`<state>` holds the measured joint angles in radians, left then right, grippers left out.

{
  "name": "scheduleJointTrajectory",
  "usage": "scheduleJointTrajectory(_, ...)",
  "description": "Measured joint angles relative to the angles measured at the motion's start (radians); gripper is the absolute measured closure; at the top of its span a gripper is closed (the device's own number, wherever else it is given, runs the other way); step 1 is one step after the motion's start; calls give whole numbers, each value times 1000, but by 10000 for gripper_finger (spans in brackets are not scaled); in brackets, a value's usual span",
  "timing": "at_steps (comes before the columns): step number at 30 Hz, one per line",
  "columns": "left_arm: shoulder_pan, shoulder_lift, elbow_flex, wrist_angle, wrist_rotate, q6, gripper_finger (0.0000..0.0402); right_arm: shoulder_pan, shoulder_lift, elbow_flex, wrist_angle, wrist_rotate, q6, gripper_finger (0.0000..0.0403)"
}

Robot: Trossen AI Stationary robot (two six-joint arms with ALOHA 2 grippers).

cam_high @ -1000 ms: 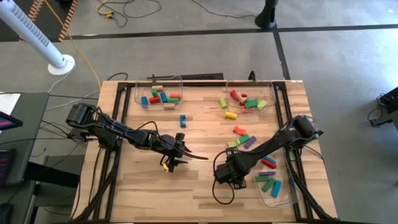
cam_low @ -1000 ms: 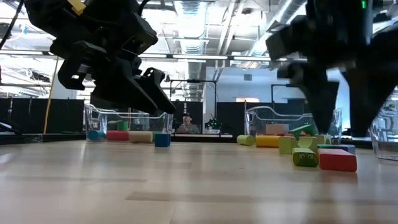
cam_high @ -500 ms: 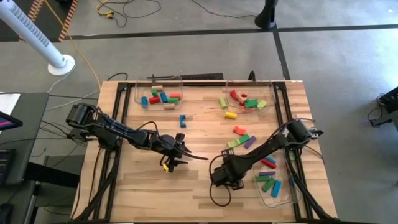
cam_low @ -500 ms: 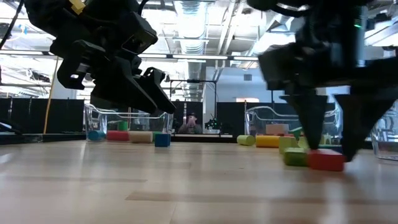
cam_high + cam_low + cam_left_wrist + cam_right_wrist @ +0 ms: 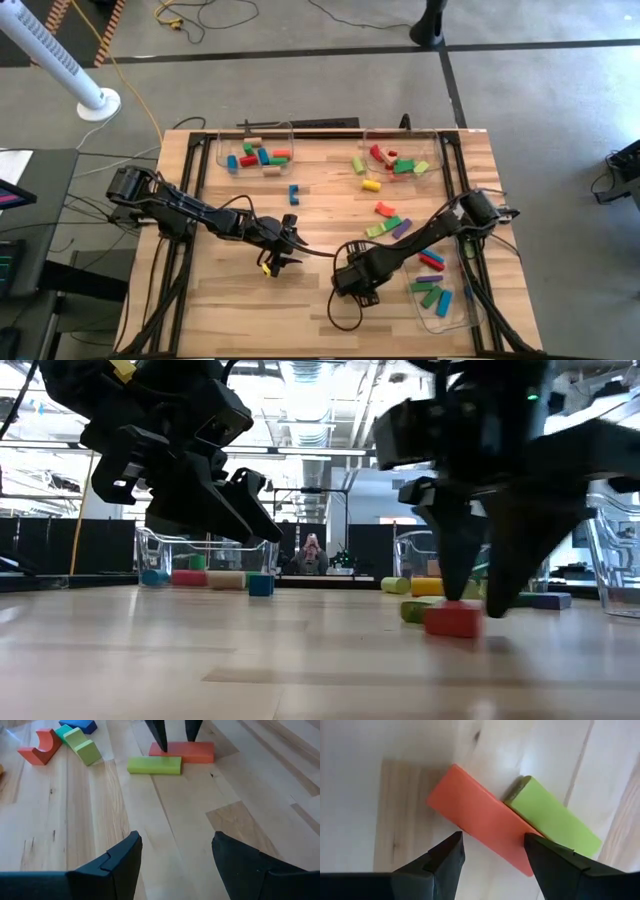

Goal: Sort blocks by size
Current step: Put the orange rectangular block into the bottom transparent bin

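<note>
The right end effector stands low over the desk near its front middle, fingers apart and pointing straight down, one on either side of a red bar. In the right wrist view the bar lies directly beneath, between the two fingertips, with its long axis running diagonally to the gap, so the fingers are not squared to its narrow width. The low view shows the bar resting on the wood, not lifted, and whether the fingers touch it cannot be told. A lime bar lies flat against the red one's far long side, parallel and offset towards one end; closing may nudge it.

The red bar is a flat, plain, orange-red rectangular piece, mid-length, with clean edges.

The left end effector waits a short way to the left, its fingers also apart and holding nothing; its wrist view looks across at the red bar, the lime bar and the right fingers above them. The right arm is clearly the nearer one.

Farther out, loose blocks lie between the right arm and the back trays, and more blocks sit in the right tray.
</note>
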<state>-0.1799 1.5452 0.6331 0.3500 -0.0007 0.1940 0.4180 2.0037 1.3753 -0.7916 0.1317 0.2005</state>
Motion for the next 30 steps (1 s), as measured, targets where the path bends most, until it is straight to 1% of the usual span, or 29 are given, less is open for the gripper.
scheduleJointTrajectory(4, 0, 0, 0, 0, 0, 0, 173, -38, 0, -13, 91, 54, 10, 148)
scheduleJointTrajectory(7, 0, 0, 0, -3, 0, 0, 173, -62, 1, -14, 139, 51, 12, 148)
scheduleJointTrajectory(10, 0, 0, 0, -7, 0, 0, 173, -67, 1, -14, 133, 26, 30, 148)
scheduleJointTrajectory(13, 0, 0, 0, -19, 0, 4, 173, -58, 0, -13, 121, -14, 89, 148)
scheduleJointTrajectory(17, 0, 0, 0, -21, -1, 4, 173, -27, 0, -13, 140, -25, 147, 149)
scheduleJointTrajectory(22, 0, 0, 0, -19, 0, -4, 173, -7, 0, -9, 155, -40, 280, 148)
scheduleJointTrajectory(26, 0, 0, 0, -19, 0, -6, 173, 8, 4, 28, 123, -61, 314, 148)
scheduleJointTrajectory(30, 0, 0, 0, -16, -1, -7, 173, 23, 6, 104, 81, -66, 302, 148)
